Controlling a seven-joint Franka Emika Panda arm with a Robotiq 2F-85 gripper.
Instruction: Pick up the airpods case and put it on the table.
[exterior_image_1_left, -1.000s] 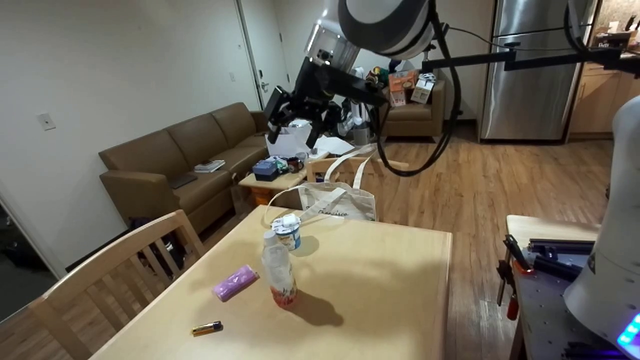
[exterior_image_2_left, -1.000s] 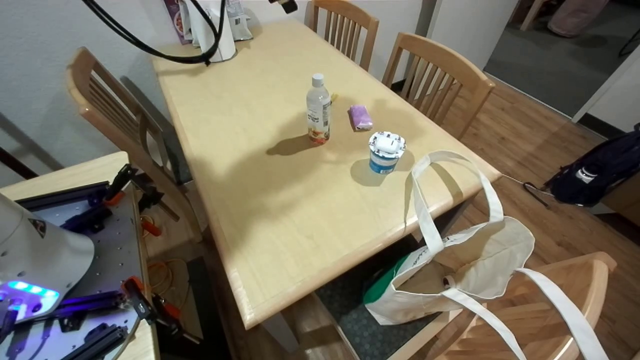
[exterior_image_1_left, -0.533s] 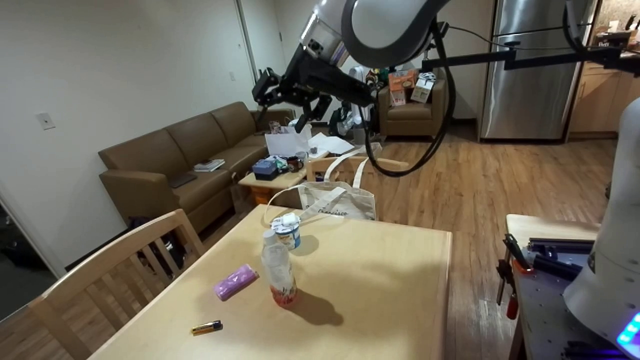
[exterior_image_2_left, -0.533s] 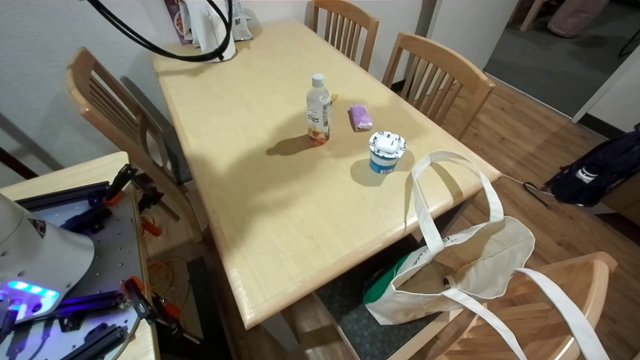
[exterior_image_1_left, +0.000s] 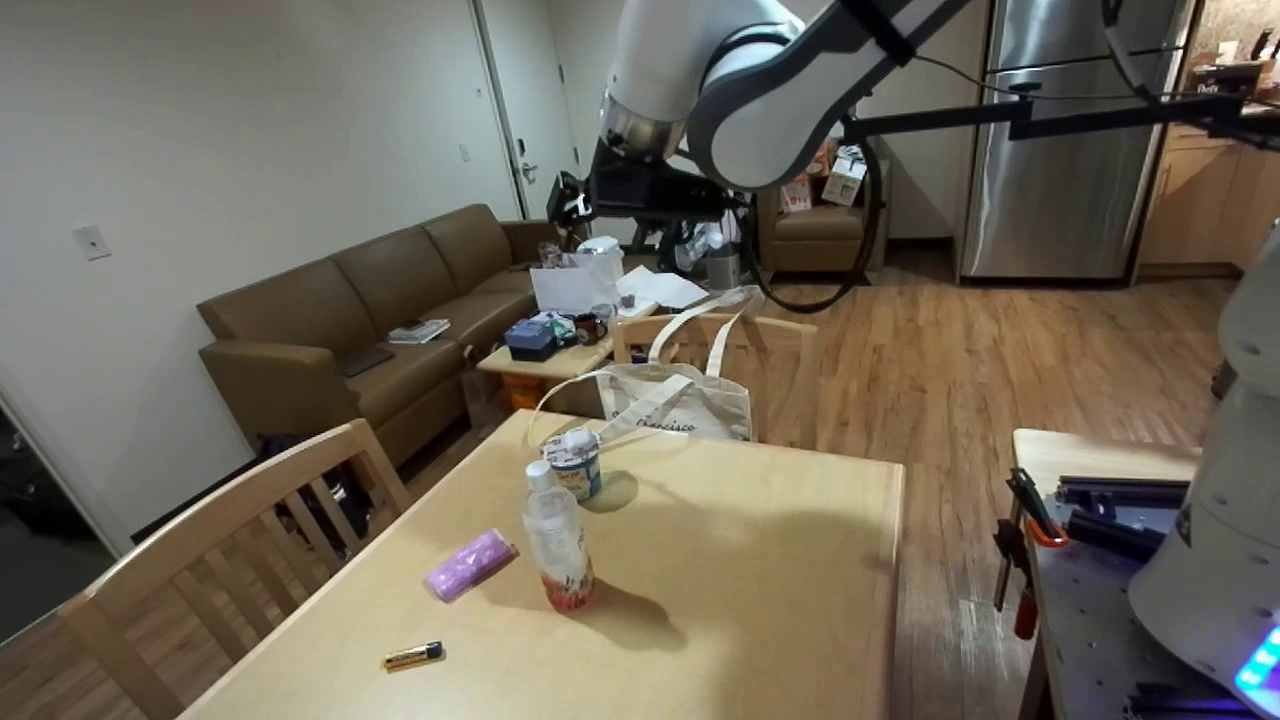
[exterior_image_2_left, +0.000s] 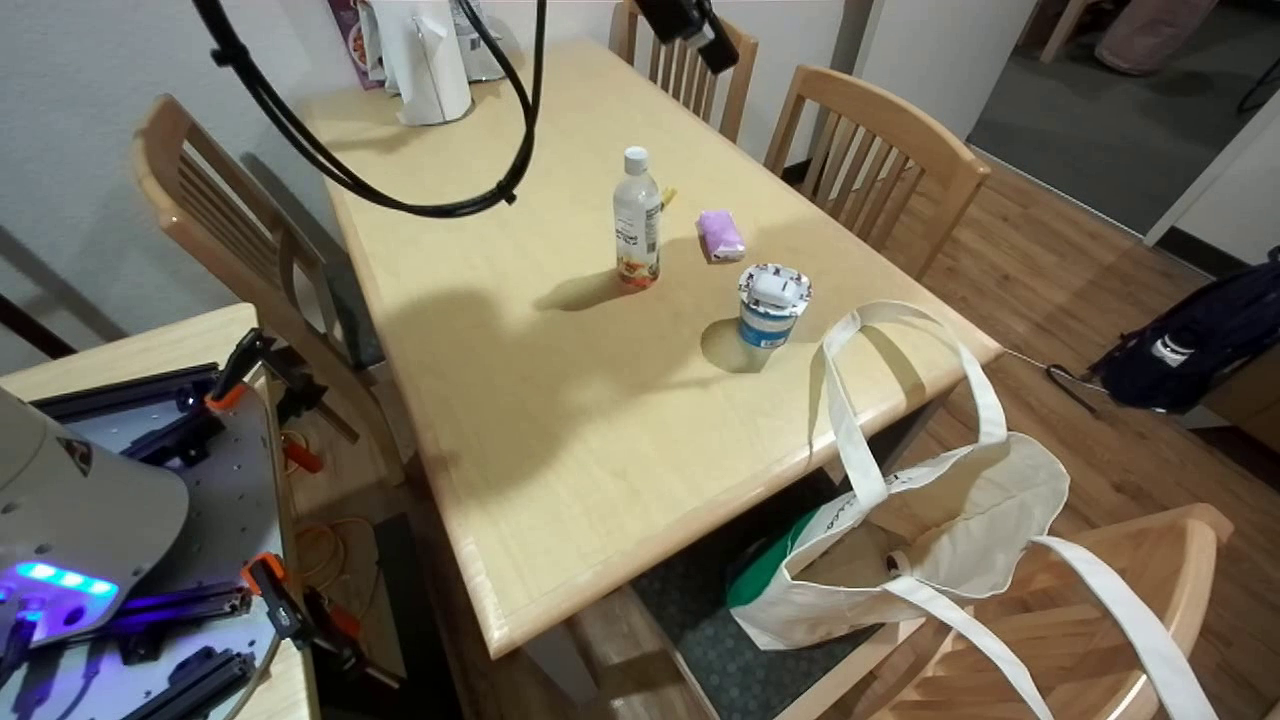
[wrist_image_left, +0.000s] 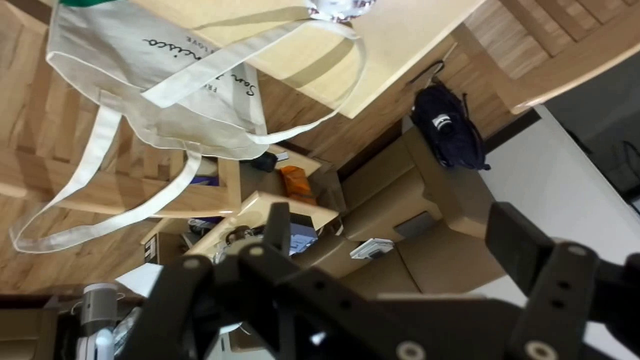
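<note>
A small white rounded object (exterior_image_1_left: 579, 439), which looks like the airpods case, lies on the lid of a blue-and-white cup (exterior_image_1_left: 576, 477). The white case (exterior_image_2_left: 776, 287) also shows on the cup (exterior_image_2_left: 767, 328) in an exterior view. The cup stands on the light-wood table (exterior_image_1_left: 760, 560), whose top (exterior_image_2_left: 560, 420) fills much of an exterior view. My gripper (exterior_image_1_left: 615, 225) is high above and beyond the table's far end. Part of the gripper shows at the top edge in an exterior view (exterior_image_2_left: 690, 35). In the wrist view the gripper (wrist_image_left: 398, 235) is open, with nothing between its fingers.
A clear bottle (exterior_image_1_left: 558, 545) stands near the cup, with a purple packet (exterior_image_1_left: 472, 565) and a battery (exterior_image_1_left: 413, 656) on the table. A tote bag (exterior_image_2_left: 900, 540) hangs at the table's end, its handle reaching over the edge. Chairs (exterior_image_2_left: 880, 150) flank the table.
The arm has shifted and its wrist has turned; the gripper first rose and tilted, then came back down. Its tip has re-entered an exterior view at the top. The table objects have not moved.
</note>
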